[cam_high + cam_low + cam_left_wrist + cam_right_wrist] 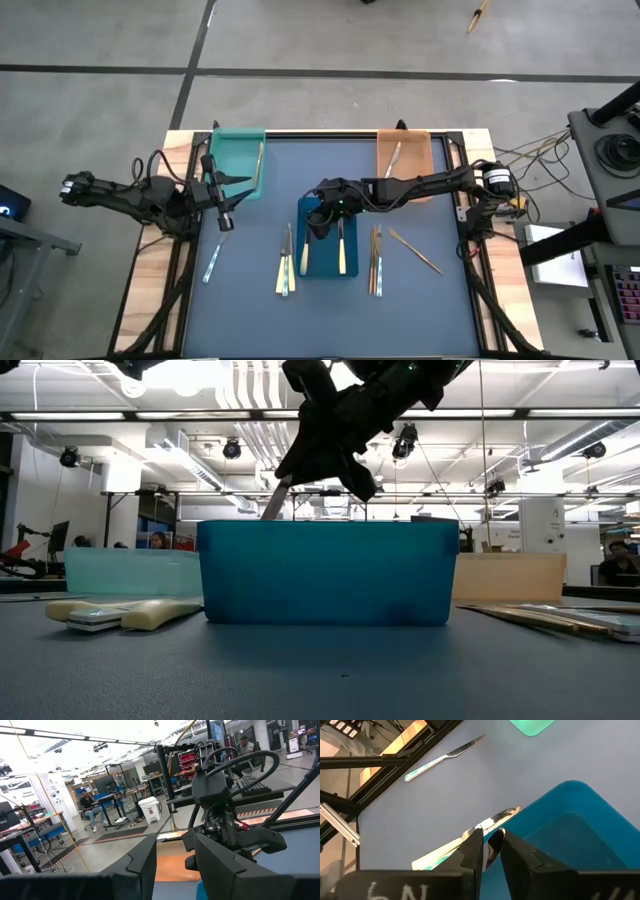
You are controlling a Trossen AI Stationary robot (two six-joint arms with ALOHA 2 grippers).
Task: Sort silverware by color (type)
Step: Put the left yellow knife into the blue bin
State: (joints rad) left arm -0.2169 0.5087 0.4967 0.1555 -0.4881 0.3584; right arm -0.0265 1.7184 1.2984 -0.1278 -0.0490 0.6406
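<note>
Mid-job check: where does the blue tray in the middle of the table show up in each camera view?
High view: blue tray at table centre, under the right gripper.
Low view: blue tray fills the middle, gripper above it.
Left wrist view: only a blue sliver at the bottom, probably it.
Right wrist view: tray lower right.
Shared landmark: teal tray.

Big open lab w/ grey concrete floor [100, 40] marked by dark lines. Exposed ceiling [560, 390] w/ ducts, bright strip lights. Desks, a white bin [149, 809], a person seated [90, 805] in bkgd. Dark surface [420, 310] on wood base.
</note>
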